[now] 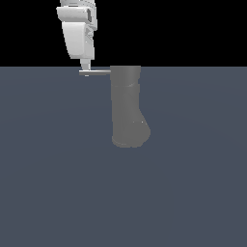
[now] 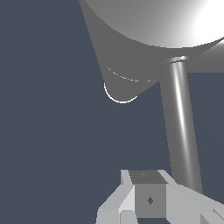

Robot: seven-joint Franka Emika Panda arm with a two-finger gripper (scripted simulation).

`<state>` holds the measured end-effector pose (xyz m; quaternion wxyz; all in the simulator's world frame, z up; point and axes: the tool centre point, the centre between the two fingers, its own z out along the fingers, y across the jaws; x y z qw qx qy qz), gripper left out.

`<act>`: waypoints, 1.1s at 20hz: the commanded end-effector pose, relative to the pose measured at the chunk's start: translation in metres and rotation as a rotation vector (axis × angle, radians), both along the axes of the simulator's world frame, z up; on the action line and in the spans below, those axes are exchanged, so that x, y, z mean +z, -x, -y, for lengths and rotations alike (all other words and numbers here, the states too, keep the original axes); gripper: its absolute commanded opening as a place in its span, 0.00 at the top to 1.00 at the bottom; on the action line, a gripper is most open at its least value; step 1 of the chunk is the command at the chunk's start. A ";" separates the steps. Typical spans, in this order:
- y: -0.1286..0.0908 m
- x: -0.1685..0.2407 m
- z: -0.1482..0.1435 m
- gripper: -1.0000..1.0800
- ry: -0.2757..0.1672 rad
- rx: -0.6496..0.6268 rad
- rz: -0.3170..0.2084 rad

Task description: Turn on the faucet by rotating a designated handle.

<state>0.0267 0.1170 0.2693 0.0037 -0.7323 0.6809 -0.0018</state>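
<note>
Gripper [image 1: 86,71] at the free end of the faucet's handle [image 1: 96,73].

White gripper hangs from above, its tip touching or just over the outer end of the thin grey rod; whether the fingers are spread or closed cannot be told. Handle: straight, level, projecting from the top of the faucet [image 1: 127,106] toward the exterior view's left. Faucet: matte grey upright cylinder with a bulging rounded base, standing on a flat blue-grey floor [image 1: 58,183]. Wrist view: handle [image 2: 181,127] runs beside a finger [image 2: 148,199] to the faucet body [image 2: 144,26].
</note>
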 end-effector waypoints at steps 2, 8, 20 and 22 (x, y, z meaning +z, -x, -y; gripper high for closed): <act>0.014 0.000 0.003 1.00 0.003 -0.002 -0.008; 0.031 0.000 0.005 1.00 0.003 -0.002 -0.008; 0.056 0.000 0.004 1.00 0.003 0.004 -0.002; 0.061 0.000 0.011 1.00 0.003 0.004 -0.002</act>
